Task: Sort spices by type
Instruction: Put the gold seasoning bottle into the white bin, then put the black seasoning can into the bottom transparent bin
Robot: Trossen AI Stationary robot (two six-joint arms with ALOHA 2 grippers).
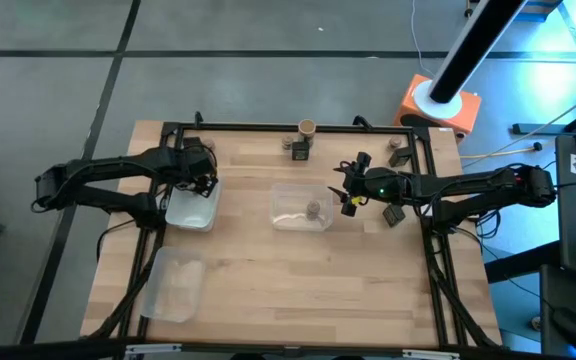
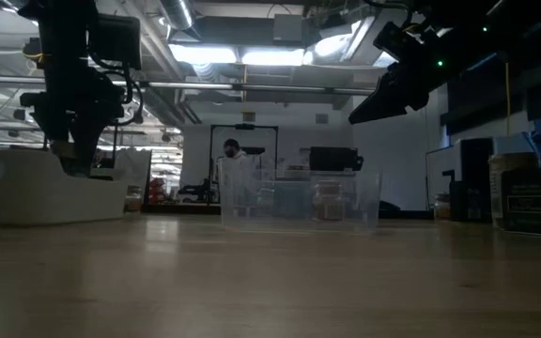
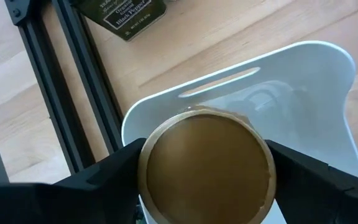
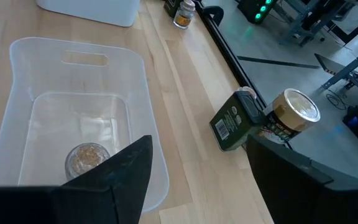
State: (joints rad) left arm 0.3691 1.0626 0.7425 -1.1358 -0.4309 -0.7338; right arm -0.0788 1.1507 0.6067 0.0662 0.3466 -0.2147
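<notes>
My left gripper (image 3: 207,186) (image 1: 198,183) is shut on a tan-topped cylindrical jar (image 3: 207,165) above the white tray (image 3: 316,81) (image 1: 190,210) at the table's left. My right gripper (image 4: 197,168) (image 1: 348,197) is open and hovers at the right end of a clear tray (image 4: 23,93) (image 1: 298,208). A squat round jar (image 4: 87,158) (image 1: 313,210) stands on that tray's floor. Another tan-topped jar (image 1: 307,127) and a dark packet (image 1: 300,150) stand at the far edge. A further dark packet (image 1: 395,215) and a jar (image 1: 400,158) stand to the right. My left gripper pinches the tan-topped jar between its two fingers (image 3: 114,171), one on each side of the jar's wall just below the lid's rim (image 3: 148,155). The fingers come from above and the jar stays upright over the white tray. The lid hides whether its base touches the tray.
A second clear tray (image 1: 173,285) lies near the left front corner. A dark packet (image 3: 126,15) stands beside the black frame rail (image 3: 73,93) behind the white tray. The black rail (image 1: 430,200) runs along the table's left side. Bare wood (image 1: 298,290) fills the near half.
</notes>
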